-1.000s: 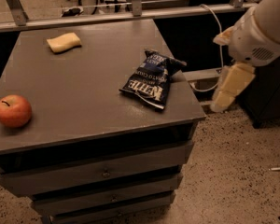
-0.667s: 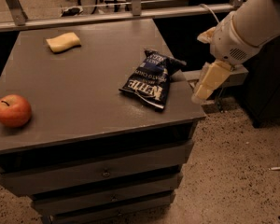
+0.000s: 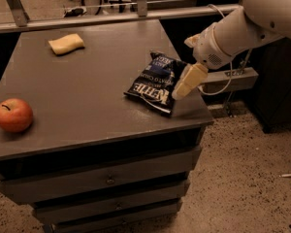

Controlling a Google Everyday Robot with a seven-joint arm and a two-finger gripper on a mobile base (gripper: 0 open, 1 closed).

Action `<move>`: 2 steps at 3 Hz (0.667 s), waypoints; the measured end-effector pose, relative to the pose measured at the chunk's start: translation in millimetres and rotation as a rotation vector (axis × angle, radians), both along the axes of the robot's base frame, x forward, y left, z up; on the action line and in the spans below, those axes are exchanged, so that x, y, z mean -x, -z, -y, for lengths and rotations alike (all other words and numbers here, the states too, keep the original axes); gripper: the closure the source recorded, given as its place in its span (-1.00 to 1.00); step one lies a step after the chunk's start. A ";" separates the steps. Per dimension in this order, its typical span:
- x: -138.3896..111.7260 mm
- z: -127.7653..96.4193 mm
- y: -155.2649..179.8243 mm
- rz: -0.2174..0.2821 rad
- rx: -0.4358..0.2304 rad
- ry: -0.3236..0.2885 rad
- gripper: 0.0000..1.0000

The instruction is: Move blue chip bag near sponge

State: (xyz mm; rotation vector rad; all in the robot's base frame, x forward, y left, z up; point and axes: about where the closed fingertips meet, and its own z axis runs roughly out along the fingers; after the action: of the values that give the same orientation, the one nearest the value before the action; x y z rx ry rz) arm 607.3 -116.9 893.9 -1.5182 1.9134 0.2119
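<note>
A crinkled dark navy foil chip bag [image 3: 154, 84] lies on the grey tabletop [image 3: 77, 96], well apart from the pale yellow wavy-edged sponge [image 3: 66, 43], on the sponge's right and nearer the front. The cream pincer [image 3: 188, 81] hangs at the bag's edge farthest from the sponge. It is fully open. The bag looks light, yielding and slippery, so its crumpled upper edge seems the best hold.
</note>
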 end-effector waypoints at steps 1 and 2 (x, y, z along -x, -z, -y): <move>-16.5 -15.9 12.3 -0.014 -0.050 0.009 -1.00; -27.8 -27.4 20.6 -0.043 -0.073 0.026 -0.68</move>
State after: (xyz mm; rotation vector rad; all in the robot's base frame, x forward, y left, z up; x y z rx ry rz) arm 635.1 -89.4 873.3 -1.4512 1.9368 0.3019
